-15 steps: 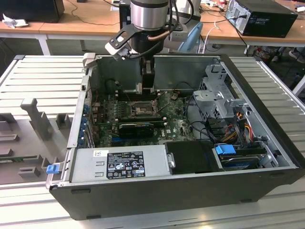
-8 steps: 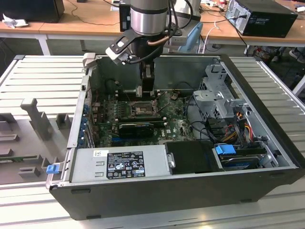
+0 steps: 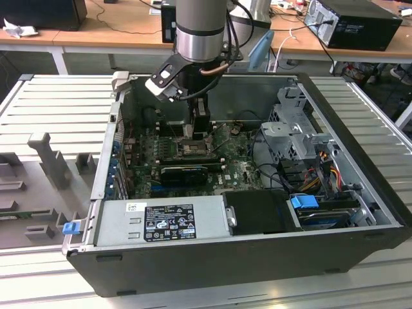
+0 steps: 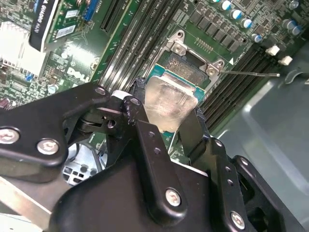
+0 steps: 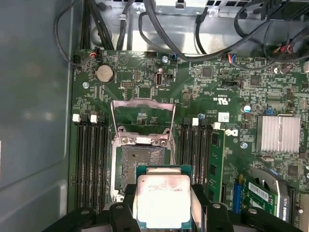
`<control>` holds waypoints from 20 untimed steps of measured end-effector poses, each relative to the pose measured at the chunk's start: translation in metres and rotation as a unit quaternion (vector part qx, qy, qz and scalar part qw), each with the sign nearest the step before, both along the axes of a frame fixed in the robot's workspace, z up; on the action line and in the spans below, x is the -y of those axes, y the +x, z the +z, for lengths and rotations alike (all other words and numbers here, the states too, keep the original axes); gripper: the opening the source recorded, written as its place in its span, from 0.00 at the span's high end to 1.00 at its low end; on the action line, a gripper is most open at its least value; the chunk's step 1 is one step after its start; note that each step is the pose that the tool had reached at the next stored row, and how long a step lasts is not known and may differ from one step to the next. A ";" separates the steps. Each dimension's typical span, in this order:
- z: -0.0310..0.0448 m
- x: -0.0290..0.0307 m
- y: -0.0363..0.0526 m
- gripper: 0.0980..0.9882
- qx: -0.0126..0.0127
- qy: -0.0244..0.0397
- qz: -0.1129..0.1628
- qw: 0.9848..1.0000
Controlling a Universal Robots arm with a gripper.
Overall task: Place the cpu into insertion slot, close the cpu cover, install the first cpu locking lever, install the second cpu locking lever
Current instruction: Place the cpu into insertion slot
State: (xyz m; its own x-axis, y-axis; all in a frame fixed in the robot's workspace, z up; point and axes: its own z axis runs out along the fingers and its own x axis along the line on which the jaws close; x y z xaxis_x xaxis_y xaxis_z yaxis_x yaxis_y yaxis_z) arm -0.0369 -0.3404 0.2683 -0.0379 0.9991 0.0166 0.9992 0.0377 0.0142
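our pincer [image 4: 166,112] pinches the cpu [image 5: 163,205] by two opposite edges, partly over the open slot [image 5: 142,164], cover [image 5: 142,102] raised. we judge it light, rigid, slick, its underside fragile: hold edges only.

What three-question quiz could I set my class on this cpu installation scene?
1. True or false: the cpu cover lies closed over the insertion slot.
2. What is the gripper holding? A: the cpu. B: a memory stick. C: a cable.
3. Fill in the missing word: the motherboard around the slot is coloured ___.

Key: 1 false, the cover stands open; 2 A; 3 green.
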 end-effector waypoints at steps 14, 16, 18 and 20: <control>-0.0350 -0.0100 -0.0003 0.52 0.000 0.000 -0.013 1.000; -0.0428 -0.0143 -0.0003 0.52 0.000 0.000 -0.015 1.000; -0.0465 -0.0164 -0.0003 0.52 0.000 0.000 -0.016 1.000; -0.0529 -0.0175 -0.0003 0.52 0.000 0.000 -0.016 1.000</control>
